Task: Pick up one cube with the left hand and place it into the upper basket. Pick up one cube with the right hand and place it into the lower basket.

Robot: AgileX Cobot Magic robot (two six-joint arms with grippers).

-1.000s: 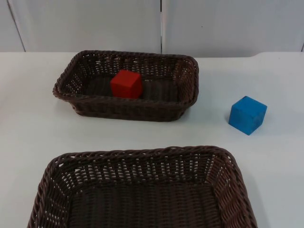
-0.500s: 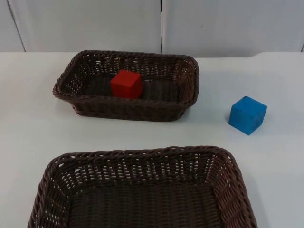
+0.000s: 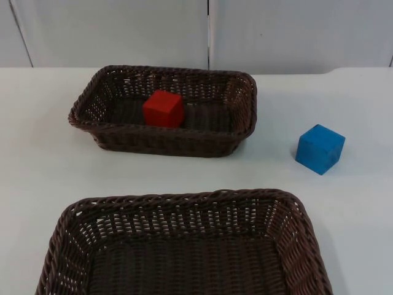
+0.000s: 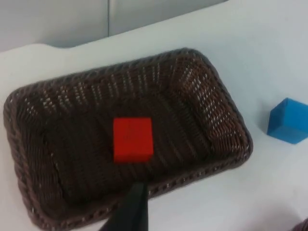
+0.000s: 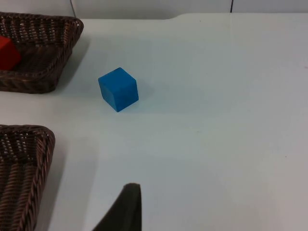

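Observation:
A red cube (image 3: 163, 109) lies on the floor of the upper brown wicker basket (image 3: 166, 145), a little left of its middle. A blue cube (image 3: 320, 149) stands on the white table to the right of that basket, apart from it. The lower, larger wicker basket (image 3: 184, 199) has nothing inside. My left gripper (image 4: 131, 211) hangs high and away from the upper basket (image 4: 232, 126), out of the top view, holding nothing. My right gripper (image 5: 124, 207) hovers over bare table, well short of the blue cube (image 5: 118, 89), also holding nothing.
The grey partition wall (image 3: 209, 31) closes the table's far edge behind the upper basket. White table (image 3: 344, 209) stretches out around the blue cube and to the right of the lower basket (image 5: 29, 132).

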